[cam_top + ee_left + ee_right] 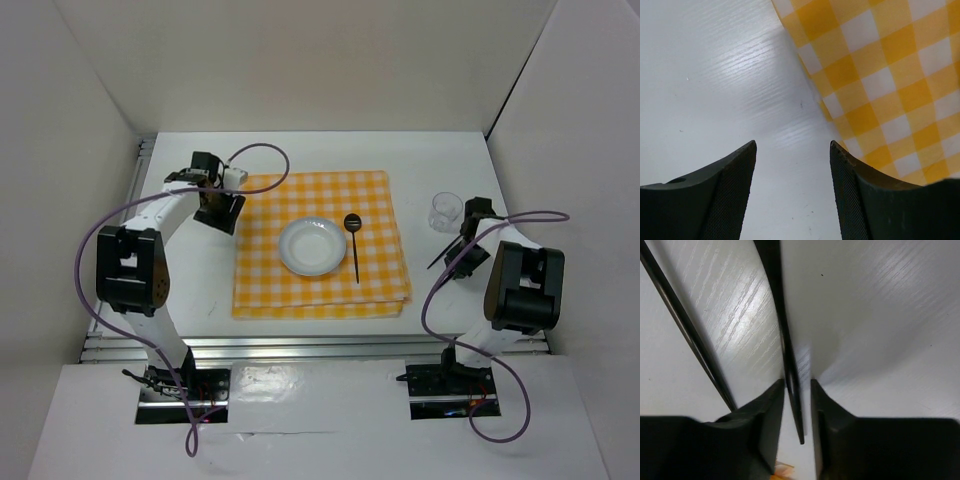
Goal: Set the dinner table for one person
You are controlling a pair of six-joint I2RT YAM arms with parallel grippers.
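Note:
The white dinner table (190, 280) carries a yellow-and-white checked cloth (320, 292) with a white plate (312, 246) on it and a black spoon (353, 245) just right of the plate. My left gripper (218, 212) is open and empty, low over bare table (700, 75) at the cloth's left edge (890, 75). My right gripper (462, 250) is right of the cloth, its jaws closed narrowly on a thin black utensil (782, 315). The right wrist view shows the gripper (798, 382) and a second thin black utensil (685, 325) lying to the left of it.
A clear glass (444, 211) stands upright just beyond my right gripper. Silver rails run along the table's near edge (300, 347) and left edge (140, 160). White walls enclose the table on three sides.

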